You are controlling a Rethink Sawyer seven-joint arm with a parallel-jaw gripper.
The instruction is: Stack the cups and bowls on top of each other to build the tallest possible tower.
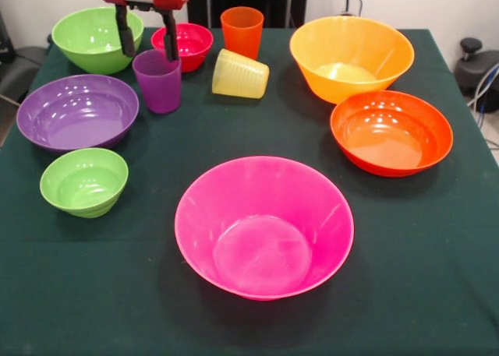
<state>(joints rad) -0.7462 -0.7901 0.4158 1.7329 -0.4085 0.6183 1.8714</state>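
My gripper [148, 55] hangs at the far left with its jaws open. Its two black fingers [124, 35] stand on either side of the rim of the upright purple cup [158, 83]; I cannot tell whether they touch it. The orange cup [242, 31] stands upright behind the yellow cup [240, 75], which lies on its side. The large pink bowl [263, 225] sits alone at the near middle. The purple bowl [76, 111], small green bowl [83, 181], medium green bowl [92, 37], small red bowl [187, 44], yellow-orange bowl [351, 57] and orange-red bowl [391, 132] each stand apart. No tower stands.
A dark green cloth [437, 278] covers the table. Black equipment [477, 68] sits past the table's right edge.
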